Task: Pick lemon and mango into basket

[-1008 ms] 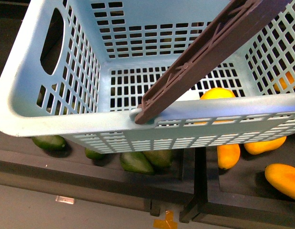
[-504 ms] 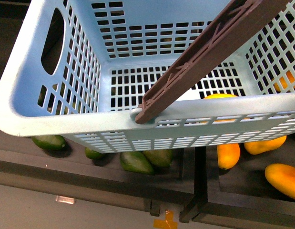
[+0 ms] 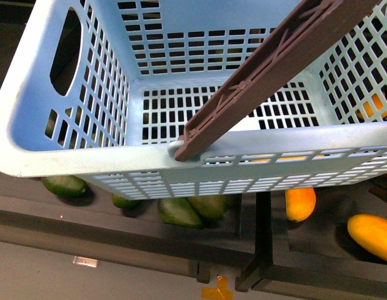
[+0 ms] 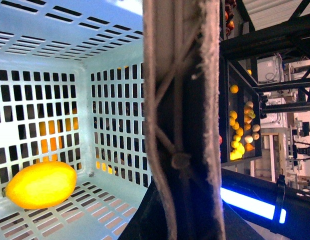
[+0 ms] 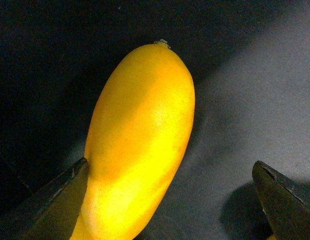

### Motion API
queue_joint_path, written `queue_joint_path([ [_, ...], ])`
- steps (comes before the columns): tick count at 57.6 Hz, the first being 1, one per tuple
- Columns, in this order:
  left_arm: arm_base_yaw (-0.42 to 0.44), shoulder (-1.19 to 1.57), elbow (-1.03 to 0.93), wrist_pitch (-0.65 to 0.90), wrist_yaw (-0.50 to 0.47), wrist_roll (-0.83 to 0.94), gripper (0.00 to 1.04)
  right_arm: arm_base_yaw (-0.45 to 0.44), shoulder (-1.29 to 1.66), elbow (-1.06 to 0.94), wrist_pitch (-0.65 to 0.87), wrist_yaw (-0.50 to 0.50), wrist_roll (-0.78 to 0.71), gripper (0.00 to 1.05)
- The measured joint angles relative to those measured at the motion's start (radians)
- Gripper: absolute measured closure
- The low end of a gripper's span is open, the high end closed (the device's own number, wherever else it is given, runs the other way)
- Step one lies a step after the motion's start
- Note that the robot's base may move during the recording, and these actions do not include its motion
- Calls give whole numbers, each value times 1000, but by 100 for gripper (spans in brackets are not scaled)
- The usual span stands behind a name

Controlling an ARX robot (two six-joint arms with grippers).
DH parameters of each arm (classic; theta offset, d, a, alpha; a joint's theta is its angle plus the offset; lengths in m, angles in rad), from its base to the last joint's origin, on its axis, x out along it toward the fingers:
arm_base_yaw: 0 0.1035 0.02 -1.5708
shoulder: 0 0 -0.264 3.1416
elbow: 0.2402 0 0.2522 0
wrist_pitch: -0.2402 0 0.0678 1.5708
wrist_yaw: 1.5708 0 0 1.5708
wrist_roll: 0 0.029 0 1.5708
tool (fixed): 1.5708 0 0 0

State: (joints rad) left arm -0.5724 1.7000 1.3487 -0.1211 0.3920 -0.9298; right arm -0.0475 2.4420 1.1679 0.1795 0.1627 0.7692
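My front camera looks steeply down into the basket [image 3: 68, 159] from close above. My left wrist camera, pressed against its handle [image 4: 180, 100], shares that interior. My right wrist camera faces one mango [image 5: 139, 140] closely.

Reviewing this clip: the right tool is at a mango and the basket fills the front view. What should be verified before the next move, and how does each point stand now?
1. Lemon in the basket: ok, it lies on the basket floor.
2. Right tool open: ok, its fingers stand wide apart.
3. Mango centred between those fingers: not ok, it sits right by one finger and far from the other.
4. Left tool's hold on the handle: cannot tell, the handle fills that view and the tool itself does not show.
5. Basket mouth free for a drop: ok, though the handle crosses it diagonally.
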Motion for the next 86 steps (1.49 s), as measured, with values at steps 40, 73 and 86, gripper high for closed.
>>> queue_joint_path([
  [40, 0, 0, 0, 0, 1, 0, 100, 6, 101, 48, -15, 25, 3, 48],
  [73, 0, 0, 0, 0, -1, 0, 100, -188, -161, -129, 84, 18, -150, 49],
  [86, 0, 0, 0, 0, 0, 0, 100, -239, -403, -216, 144, -4, -369, 49],
])
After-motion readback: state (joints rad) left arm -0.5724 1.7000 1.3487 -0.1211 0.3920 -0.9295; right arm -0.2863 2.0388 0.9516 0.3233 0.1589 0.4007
